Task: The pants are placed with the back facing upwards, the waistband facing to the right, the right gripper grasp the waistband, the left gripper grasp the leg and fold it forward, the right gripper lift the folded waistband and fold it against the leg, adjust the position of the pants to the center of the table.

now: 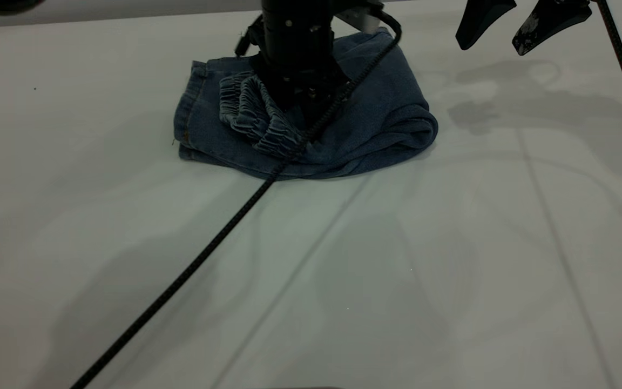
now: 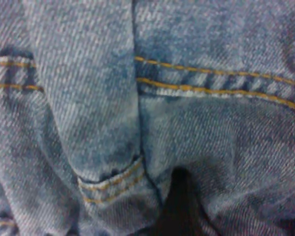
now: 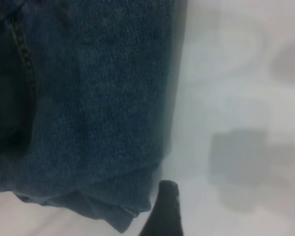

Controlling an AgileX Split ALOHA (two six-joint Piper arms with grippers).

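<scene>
The left pincer (image 1: 311, 100) is pressed down onto the pants (image 1: 365, 124), at the middle of the folded bundle; whether its fingers are spread or pressed together cannot be told, since they are buried in the denim. In the left wrist view only close denim with orange stitching is seen, with one dark fingertip (image 2: 179, 206) against the cloth. A black ribbed cable (image 1: 192, 265) is trailed from this arm across the pants and down toward the near left corner of the tabletop (image 1: 451, 281).

The elastic leg cuffs are laid gathered on top of the bundle, just beside the left pincer, on its left-edge side. The pants are found near the far edge, about midway along it.

The right pincer (image 1: 521, 21) is held spread and empty above the far right corner, apart from the pants.
</scene>
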